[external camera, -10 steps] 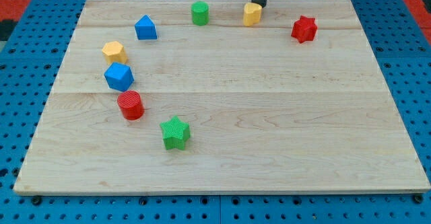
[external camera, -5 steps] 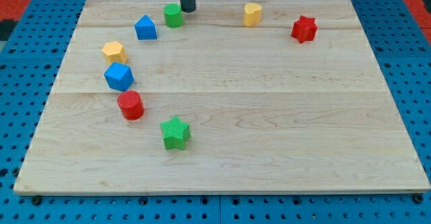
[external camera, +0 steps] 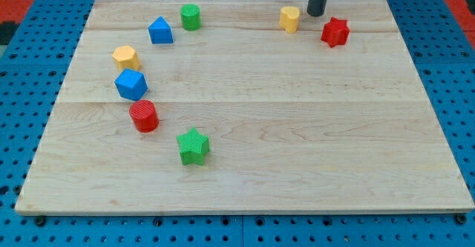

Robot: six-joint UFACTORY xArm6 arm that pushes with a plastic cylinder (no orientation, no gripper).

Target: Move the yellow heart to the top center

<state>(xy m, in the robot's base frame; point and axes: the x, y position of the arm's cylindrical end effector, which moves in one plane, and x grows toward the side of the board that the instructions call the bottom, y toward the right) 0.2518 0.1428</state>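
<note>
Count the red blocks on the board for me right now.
2. A red star sits near the view's top right, just right of my tip. A red cylinder sits at the view's left, below the blue cube. None appears hidden.

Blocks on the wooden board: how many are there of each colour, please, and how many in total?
Yellow: 2 (heart, hexagon)
Blue: 2 (house shape, cube)
Green: 2 (cylinder, star)
Red: 2 (star, cylinder)
Total: 8

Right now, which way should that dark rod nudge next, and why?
Probably toward the view's left. My tip sits just right of the yellow heart, between it and the red star. The heart lies right of the board's top center, so a leftward push should carry it there.
</note>
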